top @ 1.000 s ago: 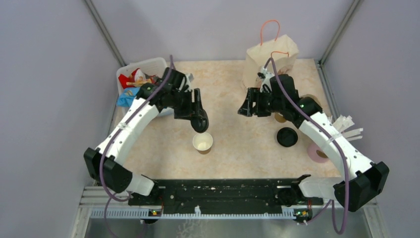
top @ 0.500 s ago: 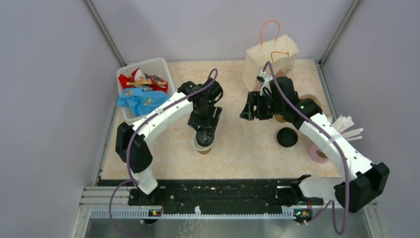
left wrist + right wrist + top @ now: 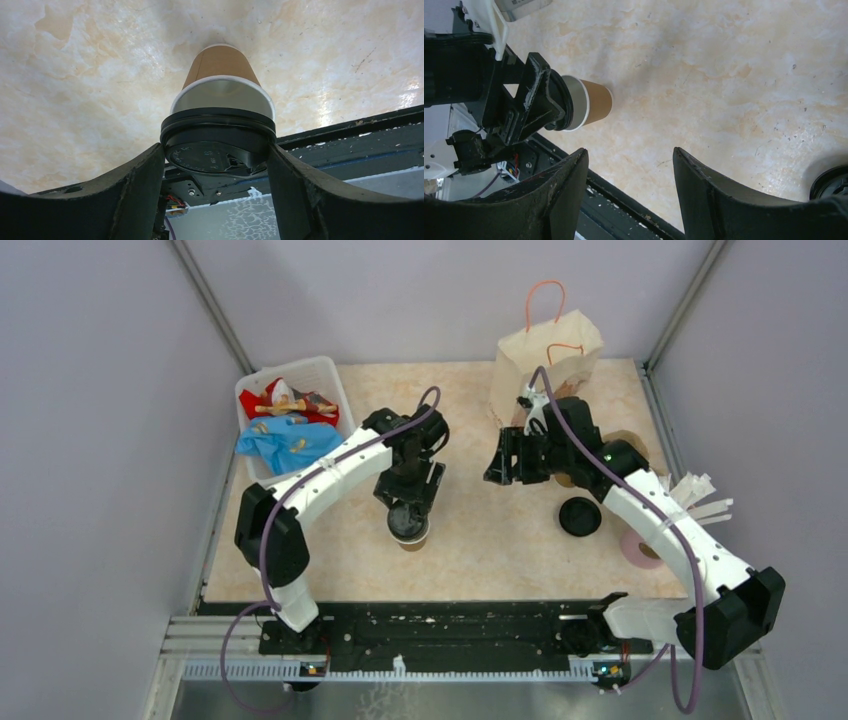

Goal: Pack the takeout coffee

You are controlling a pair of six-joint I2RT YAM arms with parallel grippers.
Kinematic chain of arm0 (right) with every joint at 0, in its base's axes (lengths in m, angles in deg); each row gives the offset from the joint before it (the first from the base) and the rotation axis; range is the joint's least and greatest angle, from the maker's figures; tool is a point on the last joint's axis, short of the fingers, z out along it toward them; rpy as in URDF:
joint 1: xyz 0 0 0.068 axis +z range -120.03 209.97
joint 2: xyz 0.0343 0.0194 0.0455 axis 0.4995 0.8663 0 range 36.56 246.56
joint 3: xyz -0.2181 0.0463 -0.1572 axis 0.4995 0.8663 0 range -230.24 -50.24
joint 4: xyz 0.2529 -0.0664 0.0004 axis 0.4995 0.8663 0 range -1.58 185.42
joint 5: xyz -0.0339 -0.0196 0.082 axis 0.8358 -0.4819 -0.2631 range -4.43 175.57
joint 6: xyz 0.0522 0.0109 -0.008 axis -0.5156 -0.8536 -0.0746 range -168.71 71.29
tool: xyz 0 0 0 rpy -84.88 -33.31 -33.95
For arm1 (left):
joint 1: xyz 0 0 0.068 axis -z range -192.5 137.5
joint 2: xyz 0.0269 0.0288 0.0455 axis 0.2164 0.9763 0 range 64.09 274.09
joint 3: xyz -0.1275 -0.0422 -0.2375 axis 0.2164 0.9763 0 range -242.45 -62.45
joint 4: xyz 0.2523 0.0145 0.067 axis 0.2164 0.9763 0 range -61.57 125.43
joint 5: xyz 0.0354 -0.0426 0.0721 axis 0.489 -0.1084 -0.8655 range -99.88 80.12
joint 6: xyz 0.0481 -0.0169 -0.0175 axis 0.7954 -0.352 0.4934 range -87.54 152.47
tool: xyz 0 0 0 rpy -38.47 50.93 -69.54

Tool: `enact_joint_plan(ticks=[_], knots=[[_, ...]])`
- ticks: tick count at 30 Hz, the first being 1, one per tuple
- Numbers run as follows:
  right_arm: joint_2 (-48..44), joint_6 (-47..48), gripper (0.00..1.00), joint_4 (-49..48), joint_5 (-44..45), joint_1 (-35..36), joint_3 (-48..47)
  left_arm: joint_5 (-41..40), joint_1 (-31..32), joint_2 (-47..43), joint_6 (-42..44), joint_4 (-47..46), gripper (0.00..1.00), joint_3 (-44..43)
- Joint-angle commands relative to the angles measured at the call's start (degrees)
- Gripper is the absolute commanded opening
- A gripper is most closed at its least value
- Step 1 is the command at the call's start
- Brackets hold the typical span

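While the black lid (image 3: pixel 217 134) is tilted over the cup (image 3: pixel 220 62),
left gripper (image 3: pixel 216 150) flanks it, gripping or not I cannot tell; right gripper (image 3: pixel 629 152), to the cup's right, gapes empty.

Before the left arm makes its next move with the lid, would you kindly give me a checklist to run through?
1. Black lid between the left pincer fingers: ok.
2. Lid seated flat on the paper cup: not ok, the pale inside shows past its edge.
3. Cup upright: ok.
4. Right pincer open, empty, away from the cup: ok.
5. Second lid lying free: ok.
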Motion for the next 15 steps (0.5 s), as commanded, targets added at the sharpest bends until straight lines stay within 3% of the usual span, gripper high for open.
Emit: enact_joint_plan(ticks=[1, 15], knots=[[-1.7, -0.4, 0.62, -2.0, -0.7, 0.2, 0.3, 0.1, 0.2, 0.6, 1.4, -0.9, 0.77, 1.5], [-1.6, -0.2, 0.62, -2.5, -0.8, 0.3, 1.1, 1.8, 0.2, 3.1, 2.4, -1.6, 0.77, -0.4]])
